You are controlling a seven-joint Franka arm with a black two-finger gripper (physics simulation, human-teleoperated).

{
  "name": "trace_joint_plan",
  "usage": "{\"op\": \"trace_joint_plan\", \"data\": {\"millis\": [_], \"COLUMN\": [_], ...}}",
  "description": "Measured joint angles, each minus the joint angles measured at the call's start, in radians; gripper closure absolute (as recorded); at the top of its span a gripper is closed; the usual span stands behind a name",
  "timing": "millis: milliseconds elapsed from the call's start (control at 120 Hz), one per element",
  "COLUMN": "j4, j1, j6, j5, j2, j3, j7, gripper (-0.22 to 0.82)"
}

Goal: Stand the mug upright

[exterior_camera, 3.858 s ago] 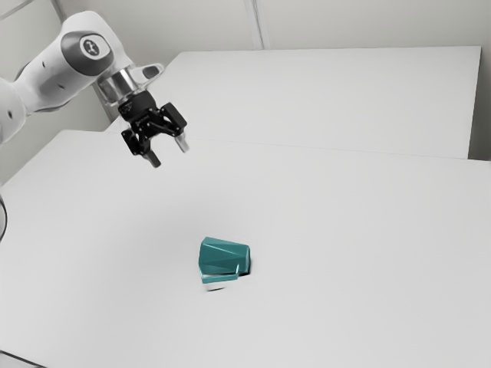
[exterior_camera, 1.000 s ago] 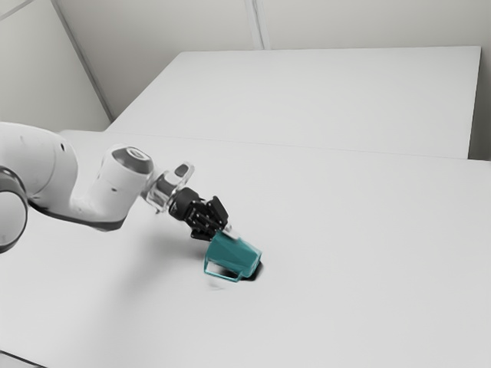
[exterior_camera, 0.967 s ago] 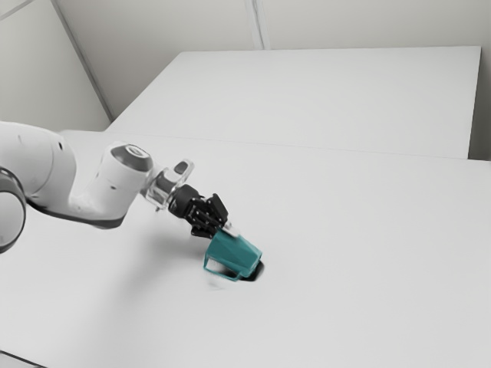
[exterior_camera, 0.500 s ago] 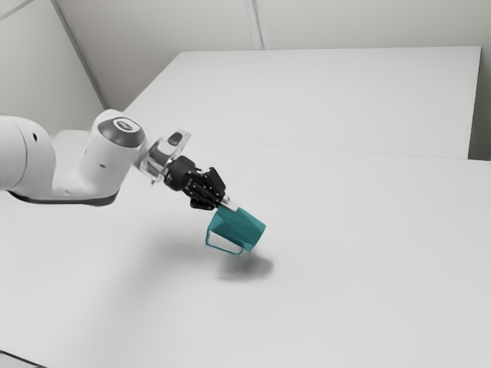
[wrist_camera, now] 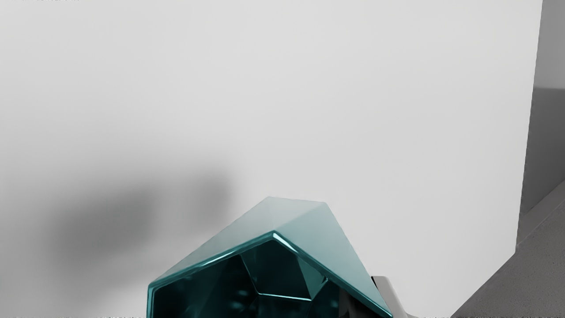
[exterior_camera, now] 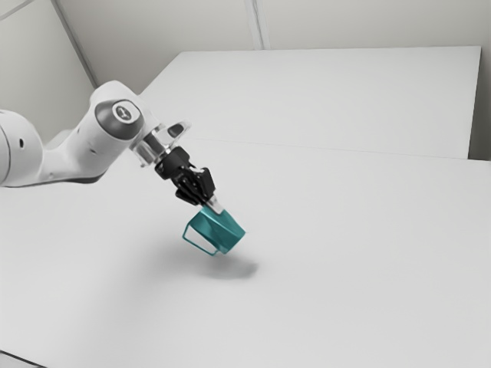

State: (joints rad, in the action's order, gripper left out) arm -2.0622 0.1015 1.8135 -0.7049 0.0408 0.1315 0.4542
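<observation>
there is one mug [exterior_camera: 219, 232], teal and faceted, with one handle [exterior_camera: 199, 247]. it is held in the air above one white table [exterior_camera: 345, 253], and it is tilted, not upright: its one open mouth faces up toward the hand, its base slants down toward the exterior view's right, and the handle is on its side toward the exterior view's lower left.

one gripper [exterior_camera: 212, 205] is at the mug's rim, closed narrow and pinching the mug's wall. of its two fingers, one pale finger [wrist_camera: 390, 296] is outside the mug against the wall, and one dark finger [wrist_camera: 348, 307] is inside the mouth. one white arm [exterior_camera: 73, 157] comes in from the exterior view's left of the mug, above it in that view.

on the table below the mug lies a soft shadow [exterior_camera: 236, 269], apart from the mug's base. well beyond the mug, toward the top of the exterior view, is one more broad white surface [exterior_camera: 322, 100].
</observation>
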Motion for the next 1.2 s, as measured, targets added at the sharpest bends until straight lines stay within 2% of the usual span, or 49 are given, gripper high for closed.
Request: {"op": "trace_joint_plan", "data": {"millis": [158, 500, 800, 1200], "j4": [0.032, 0.097, 0.090, 0.064], "j1": [0.019, 0.054, 0.077, 0.106], "j6": [-0.001, 0.010, 0.104, 0.188], "j5": [0.110, 0.359, 0.577, 0.700], "j2": [-0.028, -0.017, -0.011, 0.018], "j3": [0.000, -0.002, -0.027, -0.052], "j7": [-0.051, -0.146, -0.209, -0.291], "gripper": [0.79, 0.79, 0.79, 0.79]}}
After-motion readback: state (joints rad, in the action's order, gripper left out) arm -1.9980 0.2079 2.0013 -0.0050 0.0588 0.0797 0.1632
